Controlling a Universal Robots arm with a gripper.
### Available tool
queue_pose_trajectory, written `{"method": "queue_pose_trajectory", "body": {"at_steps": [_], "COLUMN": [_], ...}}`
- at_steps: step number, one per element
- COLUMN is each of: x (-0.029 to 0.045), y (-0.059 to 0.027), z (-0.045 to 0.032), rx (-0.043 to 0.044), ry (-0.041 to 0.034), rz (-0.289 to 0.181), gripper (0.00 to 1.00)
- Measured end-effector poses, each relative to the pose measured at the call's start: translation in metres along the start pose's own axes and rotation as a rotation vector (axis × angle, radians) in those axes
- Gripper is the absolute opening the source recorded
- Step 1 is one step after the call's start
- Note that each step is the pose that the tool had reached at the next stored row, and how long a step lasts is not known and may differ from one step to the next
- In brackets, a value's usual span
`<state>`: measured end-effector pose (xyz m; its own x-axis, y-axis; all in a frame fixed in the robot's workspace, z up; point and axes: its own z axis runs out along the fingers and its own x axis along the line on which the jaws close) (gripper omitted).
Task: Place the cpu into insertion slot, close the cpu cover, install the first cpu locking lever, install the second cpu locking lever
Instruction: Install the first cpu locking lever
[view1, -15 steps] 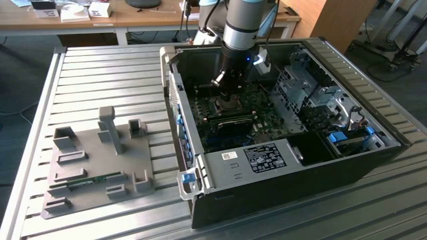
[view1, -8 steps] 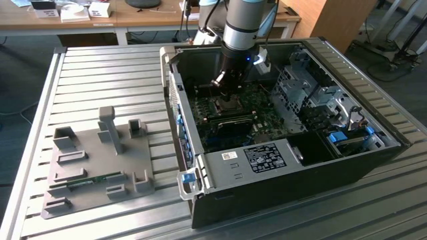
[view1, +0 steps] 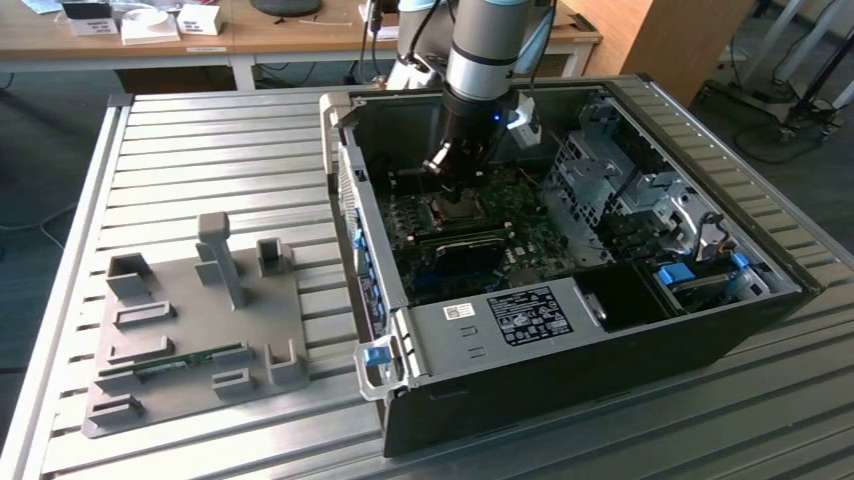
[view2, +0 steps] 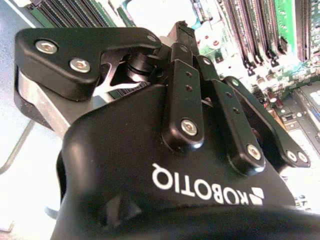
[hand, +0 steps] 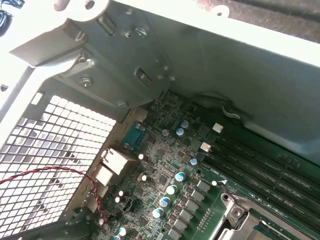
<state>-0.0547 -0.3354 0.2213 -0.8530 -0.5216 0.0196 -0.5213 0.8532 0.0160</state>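
My gripper (view1: 445, 170) reaches down into the open black computer case (view1: 561, 380), just above the far edge of the cpu socket (view1: 461, 207) on the green motherboard (view1: 534, 240). In the second wrist view the gripper (view2: 181, 27) looks shut, its black fingertips (view2: 184, 37) drawn together with nothing seen between them. A corner of the silvery metal cpu cover (hand: 239, 214) shows in the first wrist view, next to the memory slots (hand: 260, 165). The cpu and the locking levers are partly hidden from me.
The case's rear wall (hand: 150, 65) and perforated grille (hand: 55, 145) stand close by the gripper. A drive cage (view1: 601, 170) fills the case on the exterior view's right. A grey fixture plate (view1: 200, 330) lies on the slatted metal table (view1: 200, 140) at the exterior view's left.
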Motion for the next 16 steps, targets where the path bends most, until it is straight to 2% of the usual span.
{"method": "queue_pose_trajectory", "body": {"at_steps": [16], "x": [0.0], "y": [0.0], "z": [0.0001], "rx": [0.0006], "ry": [0.0005], "rz": [-0.03], "gripper": [0.11]}}
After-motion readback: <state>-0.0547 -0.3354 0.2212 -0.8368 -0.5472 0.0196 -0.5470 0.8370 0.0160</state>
